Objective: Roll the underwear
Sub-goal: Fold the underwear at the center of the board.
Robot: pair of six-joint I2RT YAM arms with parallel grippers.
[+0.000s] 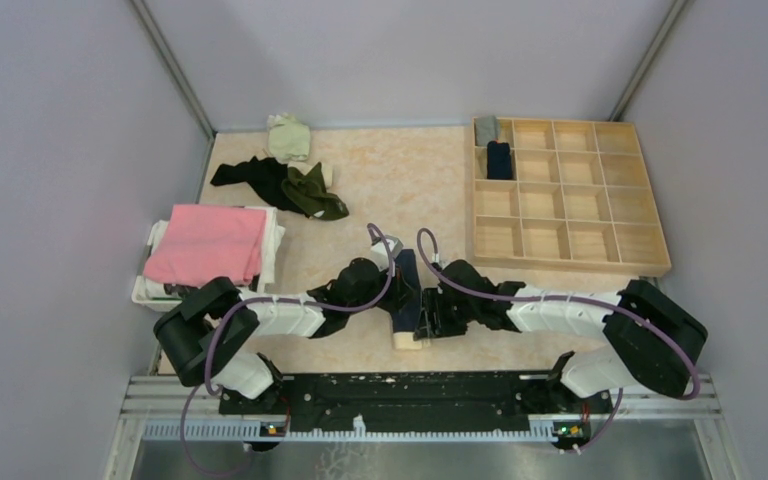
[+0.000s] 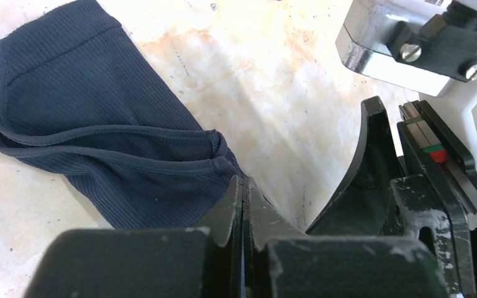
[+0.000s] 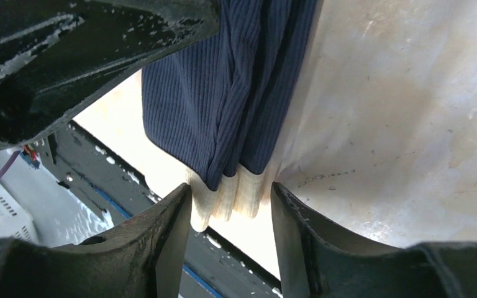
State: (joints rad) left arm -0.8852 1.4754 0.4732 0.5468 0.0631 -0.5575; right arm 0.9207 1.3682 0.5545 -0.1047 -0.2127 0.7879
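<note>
A navy ribbed underwear (image 1: 406, 285) with a beige waistband (image 1: 409, 340) lies folded into a long strip at the table's near edge, between both arms. In the left wrist view the underwear (image 2: 99, 143) lies flat, and my left gripper (image 2: 244, 186) is shut with its tips over the middle of the strip's length; nothing shows between them. My right gripper (image 3: 231, 198) is open, with its fingers standing either side of the bunched beige waistband (image 3: 230, 198) at the end of the navy strip (image 3: 236, 105). In the top view the two grippers (image 1: 392, 300) (image 1: 426, 318) flank the strip.
A wooden compartment tray (image 1: 650, 235) sits at the back right, with a grey roll (image 1: 486, 130) and a navy roll (image 1: 499, 160) in its left cells. Dark and olive garments (image 1: 290, 188) and a pale cloth (image 1: 288, 135) lie back left. A pink cloth (image 1: 208, 243) rests on a white basket (image 1: 143, 290).
</note>
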